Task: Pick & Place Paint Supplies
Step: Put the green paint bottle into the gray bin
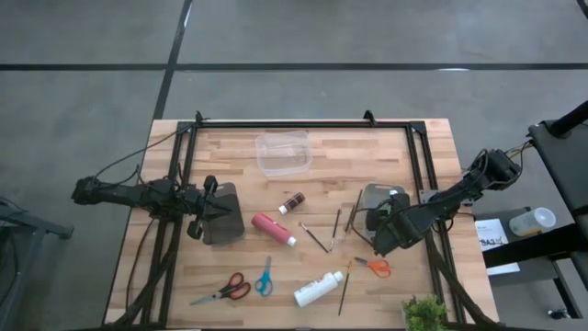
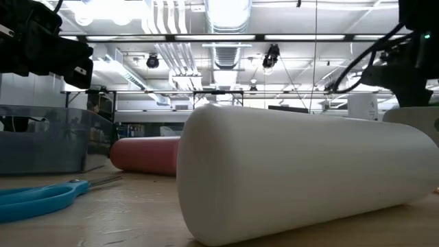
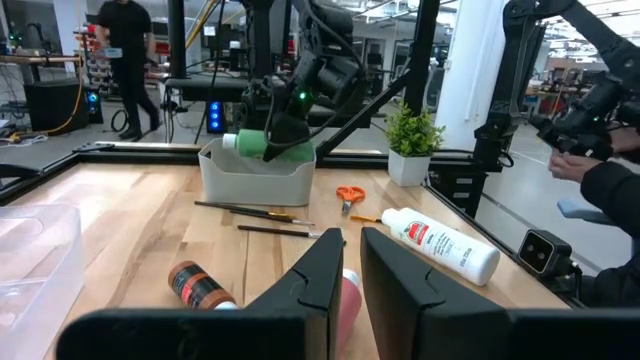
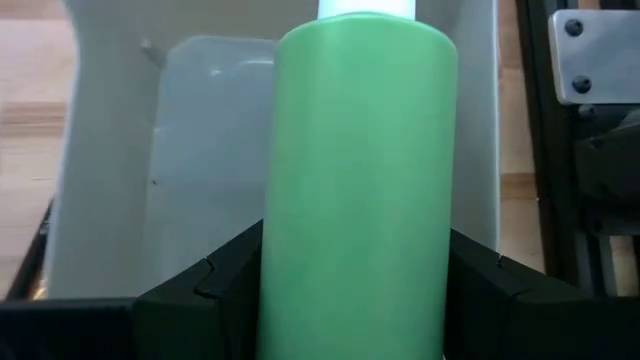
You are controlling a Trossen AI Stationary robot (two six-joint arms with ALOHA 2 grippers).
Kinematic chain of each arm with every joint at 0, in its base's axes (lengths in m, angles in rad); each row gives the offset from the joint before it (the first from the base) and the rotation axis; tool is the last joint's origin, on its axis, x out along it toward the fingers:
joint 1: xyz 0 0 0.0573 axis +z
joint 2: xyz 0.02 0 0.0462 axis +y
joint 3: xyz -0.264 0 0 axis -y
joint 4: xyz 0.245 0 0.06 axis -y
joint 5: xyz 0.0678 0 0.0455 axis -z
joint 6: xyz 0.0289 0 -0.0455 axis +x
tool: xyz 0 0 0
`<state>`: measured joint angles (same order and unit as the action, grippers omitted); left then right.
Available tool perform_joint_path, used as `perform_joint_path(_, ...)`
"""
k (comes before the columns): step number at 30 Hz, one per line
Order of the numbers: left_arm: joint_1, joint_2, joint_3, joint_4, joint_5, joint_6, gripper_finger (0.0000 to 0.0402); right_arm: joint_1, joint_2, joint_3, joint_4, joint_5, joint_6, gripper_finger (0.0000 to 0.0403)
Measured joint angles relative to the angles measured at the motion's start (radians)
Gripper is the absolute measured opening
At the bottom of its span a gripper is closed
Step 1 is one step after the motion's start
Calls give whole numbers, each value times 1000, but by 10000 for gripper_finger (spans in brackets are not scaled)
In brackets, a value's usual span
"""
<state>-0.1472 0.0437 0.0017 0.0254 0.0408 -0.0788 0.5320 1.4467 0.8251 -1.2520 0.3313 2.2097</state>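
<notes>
My right gripper [image 1: 384, 228] hangs over the grey bin [image 1: 378, 200] on the table's right side, shut on the green bottle [image 4: 355, 180]. The left wrist view shows that bottle [image 3: 268, 146] lying level at the height of the bin's rim [image 3: 255, 172]. My left gripper [image 1: 204, 217] waits shut at the table's left, over a dark bin [image 1: 223, 213]. Lying on the wood are the red bottle [image 1: 273, 228], the small brown bottle [image 1: 292, 202], the white bottle [image 1: 319, 289] and several thin brushes [image 1: 315, 237]. My right gripper pinches the green bottle's body [image 4: 300, 270] between its two fingers [image 4: 215, 290], one on each side. It comes from above, slanting down, with the fingers across the bottle. The white cap [image 4: 365, 8] points away from the wrist. The bottle lies level over the bin's inside.
A clear plastic container [image 1: 283, 152] stands near the far edge. Red-handled scissors [image 1: 225, 291] and blue scissors [image 1: 265, 276] lie near the front, and orange scissors [image 1: 375, 267] lie by the right bin. A small plant [image 1: 424, 313] stands at the near right corner. People are in the room beyond.
</notes>
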Motion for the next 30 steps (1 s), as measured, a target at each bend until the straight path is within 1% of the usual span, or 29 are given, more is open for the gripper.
perform_joint_path(6,0,0,0,0,0,0,51,0,0,-35,58,-4,-1,212)
perform_joint_path(13,0,0,0,0,0,0,51,0,0,-38,55,-44,-2,212)
perform_joint_path(30,0,0,0,0,0,0,51,0,0,-44,82,-21,-3,212)
